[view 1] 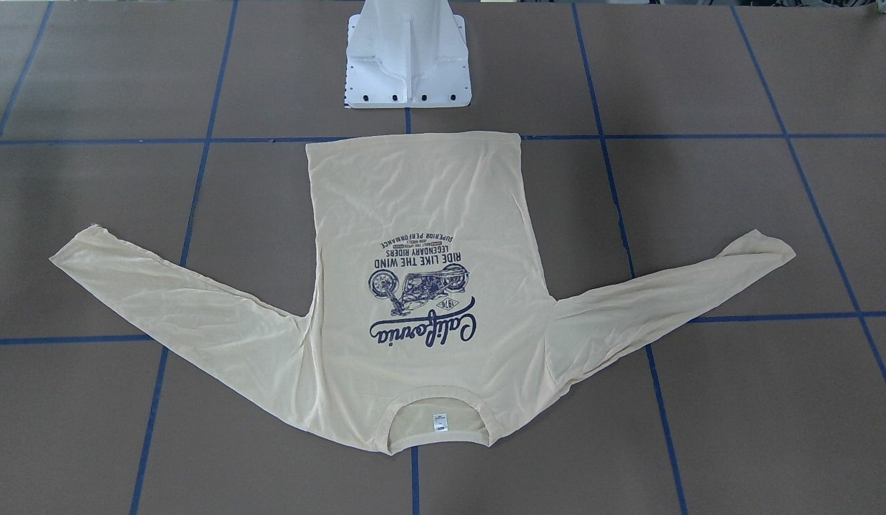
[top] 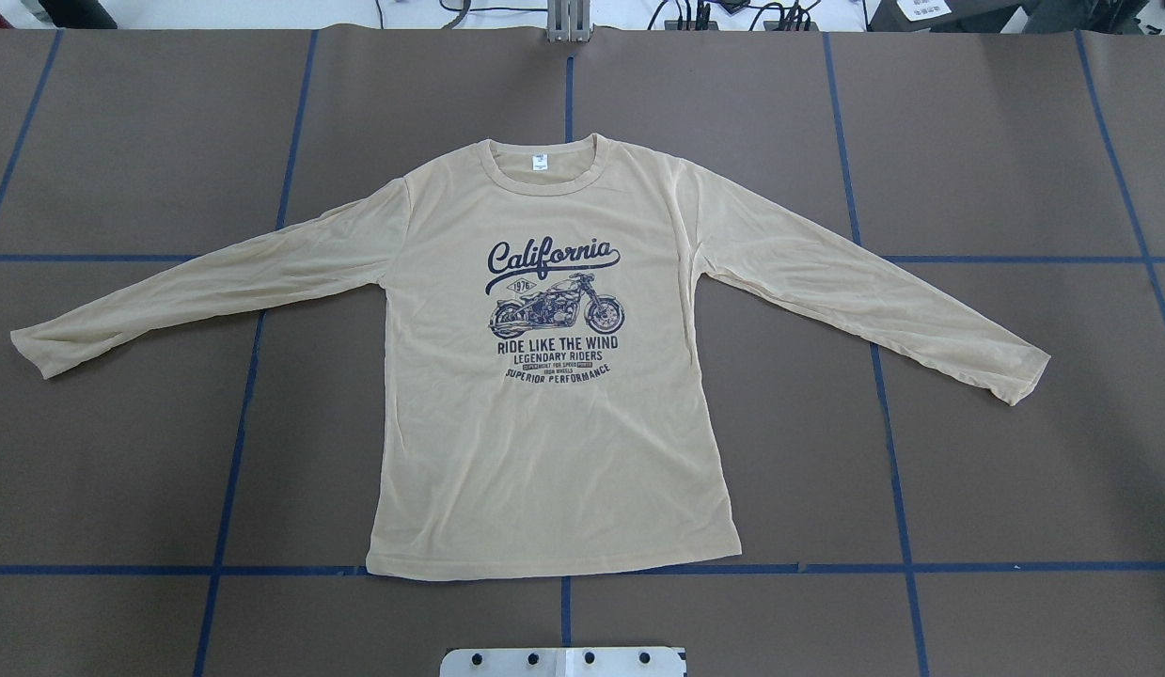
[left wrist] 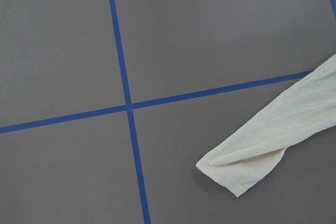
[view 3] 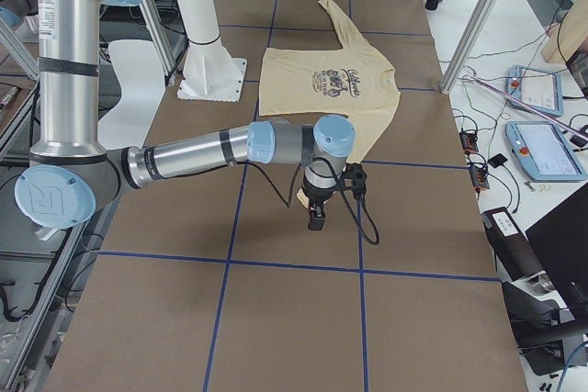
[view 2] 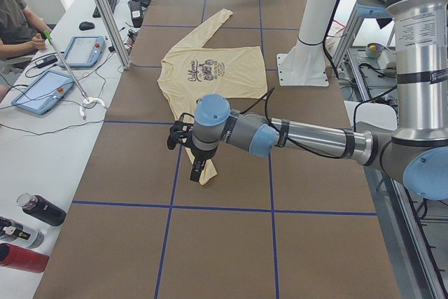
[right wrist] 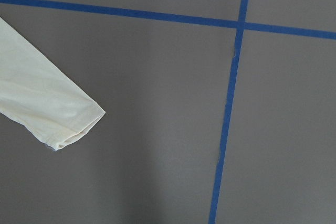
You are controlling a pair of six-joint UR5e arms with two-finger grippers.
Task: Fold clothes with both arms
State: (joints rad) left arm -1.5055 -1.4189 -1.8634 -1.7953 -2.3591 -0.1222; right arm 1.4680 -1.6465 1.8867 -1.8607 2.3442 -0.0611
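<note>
The cream-yellow long-sleeved T-shirt (top: 544, 451) lies flat and print-up on the brown table, sleeves spread to both sides, collar (top: 544, 174) at the far side from the robot. It also shows in the front-facing view (view 1: 428, 200). The left gripper (view 2: 198, 169) shows only in the left side view, hanging over the near sleeve's cuff; I cannot tell if it is open. The right gripper (view 3: 316, 218) shows only in the right side view, above the table just past the near sleeve's end; I cannot tell its state. The wrist views show the cuffs (left wrist: 247, 166) (right wrist: 68, 124).
The white pedestal base (view 1: 408, 57) stands near the shirt's hem. Blue tape lines (top: 244, 395) grid the table. A person and tablets (view 2: 49, 89) are at a side bench, with bottles (view 2: 35, 211) near the table's corner. More tablets (view 3: 542, 149) lie on the other side.
</note>
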